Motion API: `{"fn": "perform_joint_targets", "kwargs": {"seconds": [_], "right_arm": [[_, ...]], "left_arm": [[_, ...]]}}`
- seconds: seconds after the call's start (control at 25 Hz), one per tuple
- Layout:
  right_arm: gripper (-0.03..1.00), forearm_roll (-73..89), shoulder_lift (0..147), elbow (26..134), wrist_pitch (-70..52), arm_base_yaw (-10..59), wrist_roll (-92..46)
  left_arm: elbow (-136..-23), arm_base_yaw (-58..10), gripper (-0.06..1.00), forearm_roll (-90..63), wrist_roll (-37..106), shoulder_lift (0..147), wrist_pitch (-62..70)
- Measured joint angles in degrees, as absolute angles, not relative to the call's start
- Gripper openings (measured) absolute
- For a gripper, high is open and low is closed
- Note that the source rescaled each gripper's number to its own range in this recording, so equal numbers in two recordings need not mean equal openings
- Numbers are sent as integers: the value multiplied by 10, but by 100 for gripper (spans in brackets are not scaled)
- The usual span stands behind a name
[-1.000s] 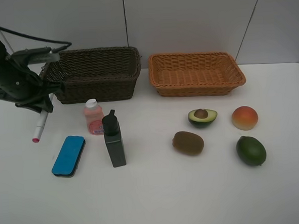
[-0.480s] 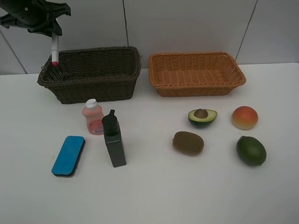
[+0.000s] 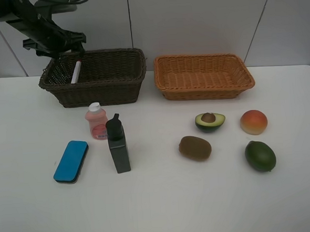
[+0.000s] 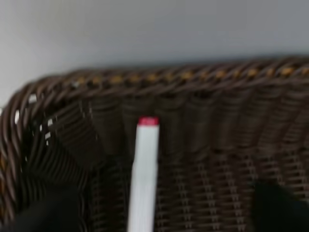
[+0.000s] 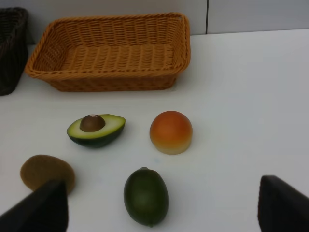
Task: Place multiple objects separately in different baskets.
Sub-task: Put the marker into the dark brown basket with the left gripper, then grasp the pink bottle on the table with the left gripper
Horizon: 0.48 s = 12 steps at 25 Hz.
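Note:
The white marker [image 3: 76,72] [image 4: 144,174] with its red tip leans inside the dark brown basket [image 3: 101,92] [image 4: 217,145], near its left end. Just above it my left gripper [image 3: 61,49] [image 4: 161,195] is open, jaws wide on either side and not touching the marker. On the table lie the blue eraser [image 3: 71,161], pink bottle [image 3: 97,122], dark green bottle [image 3: 118,144], avocado [image 3: 210,121], kiwi [image 3: 195,147], peach [image 3: 254,122] and green fruit [image 3: 260,156]. The light orange basket [image 3: 206,92] holds nothing. My right gripper [image 5: 161,184] is open above the fruit.
Both baskets stand side by side at the back of the white table, against a grey wall. The bottles and eraser sit left of centre, the fruit to the right. The right arm is outside the exterior high view.
The left arm lifted the marker from beside the basket, carried it over the dark basket's left end, and opened. The marker now rests inside the basket.

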State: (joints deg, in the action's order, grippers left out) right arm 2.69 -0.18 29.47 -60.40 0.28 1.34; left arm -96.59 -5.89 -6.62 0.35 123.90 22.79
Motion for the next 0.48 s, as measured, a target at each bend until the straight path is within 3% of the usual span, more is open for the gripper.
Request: {"fn": "perform_joint_targets", "kwargs": {"seconds": [0.2, 0.48], "right_arm": [[100, 27, -2, 295, -604, 3, 13], [100, 27, -2, 295, -604, 3, 13]], "left_arm": [[-974, -59, 99, -69, -14, 1212, 317], [-1048, -59, 99, -77, -28, 1145, 625]]}}
